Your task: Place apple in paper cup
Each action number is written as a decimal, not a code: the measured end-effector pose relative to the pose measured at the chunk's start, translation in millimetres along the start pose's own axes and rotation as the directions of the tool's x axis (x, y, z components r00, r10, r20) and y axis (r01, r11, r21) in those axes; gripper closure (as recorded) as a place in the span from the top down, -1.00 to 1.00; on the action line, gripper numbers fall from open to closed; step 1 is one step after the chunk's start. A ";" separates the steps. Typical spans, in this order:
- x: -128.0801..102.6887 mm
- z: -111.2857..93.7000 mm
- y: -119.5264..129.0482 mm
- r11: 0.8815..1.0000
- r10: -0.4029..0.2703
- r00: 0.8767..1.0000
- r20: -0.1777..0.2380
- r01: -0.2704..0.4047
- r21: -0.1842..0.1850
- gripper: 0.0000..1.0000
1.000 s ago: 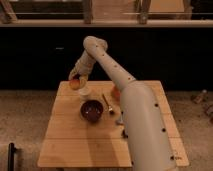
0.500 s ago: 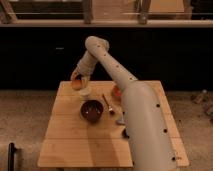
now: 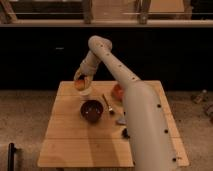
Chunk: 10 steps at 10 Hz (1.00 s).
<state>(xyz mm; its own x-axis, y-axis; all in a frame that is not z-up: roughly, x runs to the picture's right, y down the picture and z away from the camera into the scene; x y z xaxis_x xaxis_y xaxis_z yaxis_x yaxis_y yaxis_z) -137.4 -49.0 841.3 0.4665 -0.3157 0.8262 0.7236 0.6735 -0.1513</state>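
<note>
My gripper (image 3: 80, 80) is at the far left of the wooden table (image 3: 70, 140), at the end of the long white arm. It is shut on the apple (image 3: 79, 84), a small round orange-yellow fruit. It holds the apple right at the mouth of the paper cup (image 3: 86, 92), a small white cup that stands just below and to the right of it. The apple hides part of the cup's rim. I cannot tell whether the apple touches the cup.
A dark brown bowl (image 3: 92, 110) stands in front of the cup. A spoon (image 3: 108, 104) lies to its right. A redder orange round object (image 3: 118, 91) sits beside the arm. Small dark items (image 3: 123, 127) lie near the arm's base.
The gripper has moved a little to the right with the apple, closer over the paper cup. Nothing else on the table has moved.
</note>
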 end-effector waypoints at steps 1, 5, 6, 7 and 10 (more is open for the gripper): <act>1.8 -0.8 1.5 1.000 0.004 1.000 -0.001 -0.004 -0.004 -1.00; 11.6 -2.8 5.6 1.000 0.027 1.000 0.004 -0.027 -0.011 -0.52; 12.8 -2.8 6.2 0.999 0.031 0.999 0.007 -0.031 -0.014 -0.36; 14.4 -2.0 6.7 0.999 0.034 0.999 0.011 -0.034 -0.016 -0.15; 18.4 1.0 10.3 0.999 0.042 0.999 0.028 -0.041 -0.022 0.49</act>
<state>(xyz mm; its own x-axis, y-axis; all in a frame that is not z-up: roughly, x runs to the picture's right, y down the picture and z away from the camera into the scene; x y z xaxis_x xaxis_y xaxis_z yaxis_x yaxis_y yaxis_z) -121.9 -47.2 855.5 0.4824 -0.2686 0.8338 0.7147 0.6710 -0.1974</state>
